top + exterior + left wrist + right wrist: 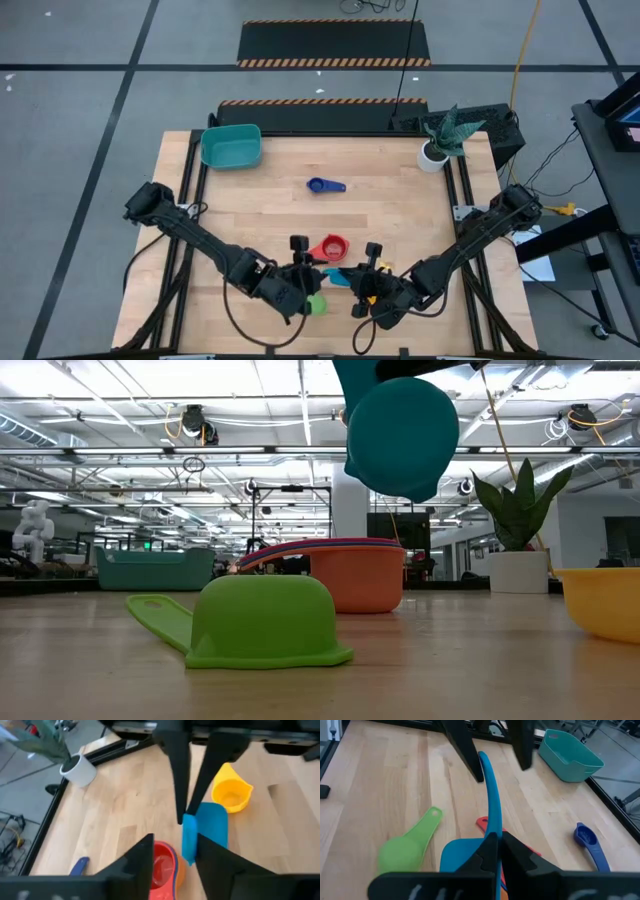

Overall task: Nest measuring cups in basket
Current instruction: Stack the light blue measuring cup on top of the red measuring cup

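- One large workshop hall with ceiling lamps lies beyond the table's far edge in the low view.
- Pale wooden table (400, 220): flat, smooth planks; judged slippery under plastic.
- Teal-green rectangular plastic basket (232, 146): far left corner, well apart from both hands.
- White plant pot (433, 155): far right corner.
- Light blue plastic measuring cup (490, 795): lifted clear of the table; judged light and stiff, best pinched by its flat handle.
- Remaining cups: green (265, 620) upside down; red-in-orange stack (360, 575); yellow (230, 790); dark blue (325, 185) at mid-table.
- Right hand (493, 842): clamped on the light blue cup's rim.
- Left hand (174, 851): fingers partly open astride the same cup's handle, not gripping.
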Motion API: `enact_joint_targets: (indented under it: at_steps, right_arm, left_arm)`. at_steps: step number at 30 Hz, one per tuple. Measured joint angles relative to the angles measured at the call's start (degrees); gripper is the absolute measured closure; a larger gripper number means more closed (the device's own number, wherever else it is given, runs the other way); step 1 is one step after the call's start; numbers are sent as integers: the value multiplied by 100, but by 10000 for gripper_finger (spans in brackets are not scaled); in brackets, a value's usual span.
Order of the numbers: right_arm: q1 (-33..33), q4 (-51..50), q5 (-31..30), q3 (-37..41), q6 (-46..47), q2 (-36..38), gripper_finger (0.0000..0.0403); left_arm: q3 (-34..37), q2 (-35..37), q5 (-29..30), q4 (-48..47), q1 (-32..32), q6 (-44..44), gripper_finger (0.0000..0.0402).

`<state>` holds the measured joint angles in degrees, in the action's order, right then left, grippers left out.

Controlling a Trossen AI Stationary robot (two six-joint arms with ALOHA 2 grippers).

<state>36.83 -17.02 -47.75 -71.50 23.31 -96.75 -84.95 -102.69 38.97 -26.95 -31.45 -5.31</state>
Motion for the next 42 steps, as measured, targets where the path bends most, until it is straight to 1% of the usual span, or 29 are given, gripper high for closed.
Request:
enact_joint_targets:
  at_steps: [4,12,16,17,20,23,28,31,35,38,42]
  right_arm:
    - [-13,-1,0,0,3,0,403]
    - [-19,6,-14,0,180,0,403]
    - [-19,92,-20,0,291,0,403]
    - [-19,134,-24,0,291,0,402]
    - [-6,219,-160,7,256,0,387]
    - [24,280,-124,7,293,78,357]
    - [182,284,186,1,307,399,302]
    - [344,278,308,0,308,559,279]
    - [571,219,351,0,114,640,264]
    - [712,191,501,7,-203,635,260]
    - [804,215,939,129,-343,638,259]
  left_arm:
    - [0,0,-24,6,32,102,305]
    - [0,-47,-38,26,115,97,353]
    - [9,-85,-44,16,121,223,388]
    - [9,-83,-40,12,117,224,392]
    - [9,-83,-40,23,103,364,389]
    - [9,-51,-158,21,12,662,390]
    - [11,13,-306,-83,-156,932,392]
    - [6,78,-318,-50,-183,948,388]
    - [9,57,-474,-96,-199,1028,395]
    - [9,65,-622,43,-223,1066,389]
    - [9,63,-650,48,-204,1156,389]
